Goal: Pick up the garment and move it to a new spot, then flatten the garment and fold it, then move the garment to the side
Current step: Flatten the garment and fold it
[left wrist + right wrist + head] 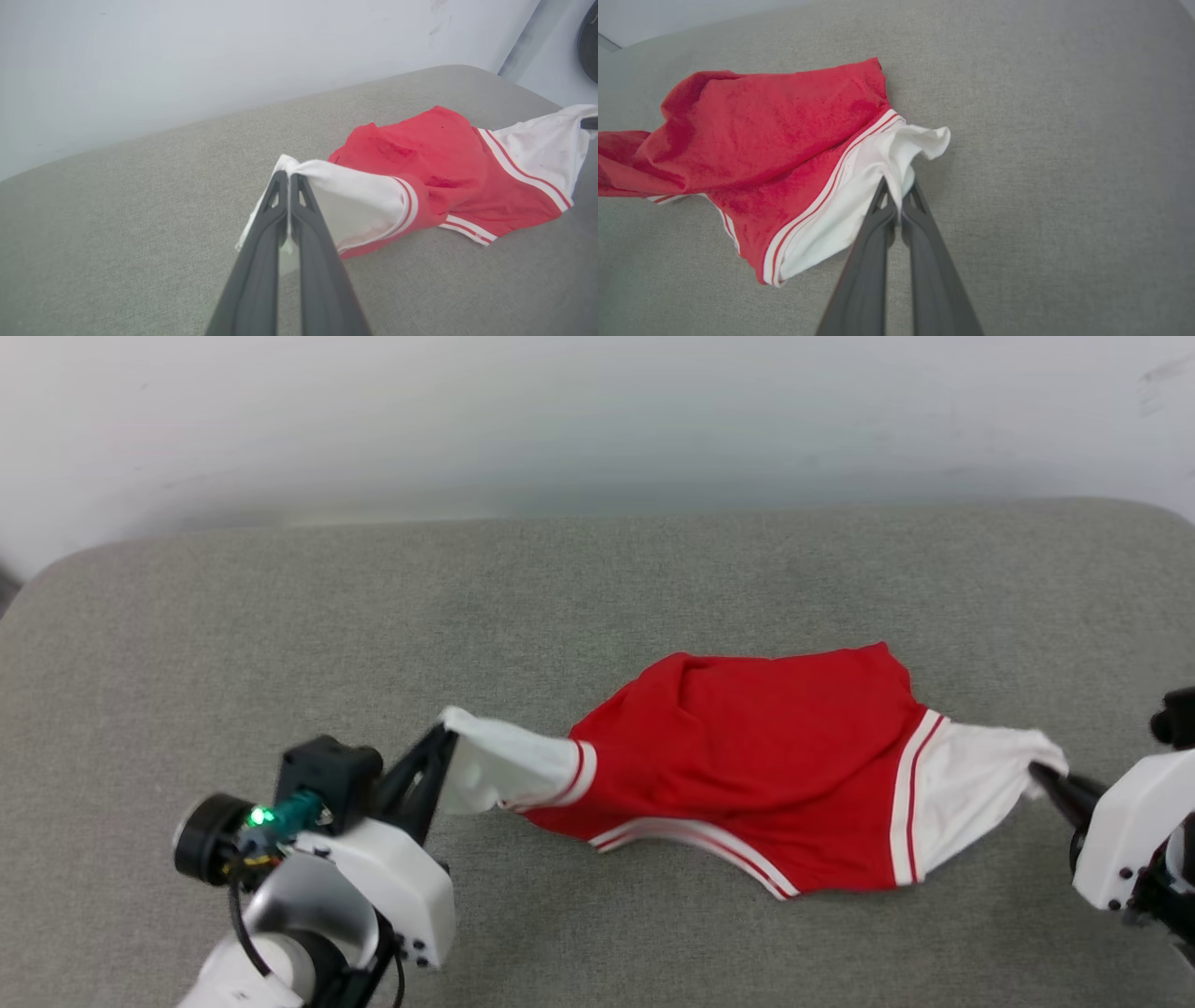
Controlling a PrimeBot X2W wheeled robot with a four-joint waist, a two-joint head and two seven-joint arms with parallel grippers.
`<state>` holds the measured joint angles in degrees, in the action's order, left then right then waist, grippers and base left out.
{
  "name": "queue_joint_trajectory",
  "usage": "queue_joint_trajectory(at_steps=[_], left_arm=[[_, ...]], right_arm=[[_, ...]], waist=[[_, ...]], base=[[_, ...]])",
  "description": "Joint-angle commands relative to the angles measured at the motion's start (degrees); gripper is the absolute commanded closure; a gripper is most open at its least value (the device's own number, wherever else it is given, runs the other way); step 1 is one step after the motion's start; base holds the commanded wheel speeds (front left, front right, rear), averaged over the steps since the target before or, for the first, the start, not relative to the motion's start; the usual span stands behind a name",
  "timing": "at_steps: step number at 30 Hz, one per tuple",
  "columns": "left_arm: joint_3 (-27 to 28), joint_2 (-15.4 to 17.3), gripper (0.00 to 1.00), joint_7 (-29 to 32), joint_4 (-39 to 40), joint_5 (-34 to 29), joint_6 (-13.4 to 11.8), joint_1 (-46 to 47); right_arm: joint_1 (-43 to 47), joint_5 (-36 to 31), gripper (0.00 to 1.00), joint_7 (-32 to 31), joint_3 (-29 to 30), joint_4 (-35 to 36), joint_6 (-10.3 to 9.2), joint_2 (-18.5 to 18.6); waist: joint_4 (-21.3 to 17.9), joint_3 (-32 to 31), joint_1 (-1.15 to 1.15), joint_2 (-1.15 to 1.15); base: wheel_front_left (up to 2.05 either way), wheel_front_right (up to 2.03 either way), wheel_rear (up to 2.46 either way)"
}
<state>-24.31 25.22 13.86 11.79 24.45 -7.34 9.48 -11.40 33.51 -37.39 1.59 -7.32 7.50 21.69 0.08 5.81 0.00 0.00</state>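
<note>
In the head view the garment, red with white sleeves and striped trim, lies across the middle of the grey padded surface, stretched between both arms. The left gripper pinches the end of the white sleeve at the left, and the right gripper pinches the white sleeve end at the right. The red body sags onto the surface between them, and a pale wall stands behind.

The left wrist view gives the left pinch close up. The left gripper has its fingers pressed together with a thin fold of white sleeve between them, and that sleeve is lifted off the surface. At the far sleeve a dark tip of the right gripper meets the cloth.

The right wrist view shows the right gripper closed on a bunched white sleeve edge. Here the garment shows its striped hem resting on the surface.
</note>
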Motion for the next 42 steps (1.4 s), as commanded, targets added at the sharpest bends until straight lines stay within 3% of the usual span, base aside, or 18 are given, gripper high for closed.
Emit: queue_joint_trajectory(at_steps=[1, 7, 16, 30, 38, 42], left_arm=[[1.03, 0.2, 1.0, -1.02, 0.42, -0.08, -0.27, 1.85], [3.59, -0.1, 1.0, -2.04, -1.15, 0.51, 0.2, 8.96], [7.65, -4.07, 1.0, -5.18, -10.03, 3.19, 1.73, 27.83], [10.94, -6.05, 1.0, -12.5, -33.53, 1.93, 4.47, 59.87], [11.85, -4.25, 1.0, -15.49, -43.19, 0.41, 5.36, 73.88], [11.94, -3.65, 1.0, -16.09, -45.93, 0.24, 5.72, 76.78]], right_arm=[[-0.78, -0.55, 1.0, 1.12, -0.03, 2.56, -0.01, 0.87], [-4.79, -3.15, 1.0, 2.72, -0.17, 8.84, -0.01, 2.64], [-19.32, -6.87, 1.0, 5.31, 1.25, 7.82, -0.02, 4.69], [-51.65, -11.87, 1.0, 15.25, -2.78, -5.98, -0.02, 6.41], [-66.3, -12.83, 1.0, 21.02, -6.49, -14.69, -0.02, 4.65], [-69.38, -12.67, 1.0, 22.36, -8.09, -17.12, -0.02, 4.12]], waist=[[-0.37, -0.75, 0.0, 0.0], [-1.16, -2.12, 0.0, 0.0], [-1.11, 1.44, 0.0, 0.0], [-1.63, 13.8, 0.0, 0.0], [-3.58, 19.26, 0.0, 0.0], [-4.06, 21.23, 0.0, 0.0]], base=[[0.0, 0.0, 0.0], [0.0, 0.0, 0.0], [0.0, 0.0, 0.0], [0.0, 0.0, 0.0], [0.0, 0.0, 0.0], [0.0, 0.0, 0.0]])
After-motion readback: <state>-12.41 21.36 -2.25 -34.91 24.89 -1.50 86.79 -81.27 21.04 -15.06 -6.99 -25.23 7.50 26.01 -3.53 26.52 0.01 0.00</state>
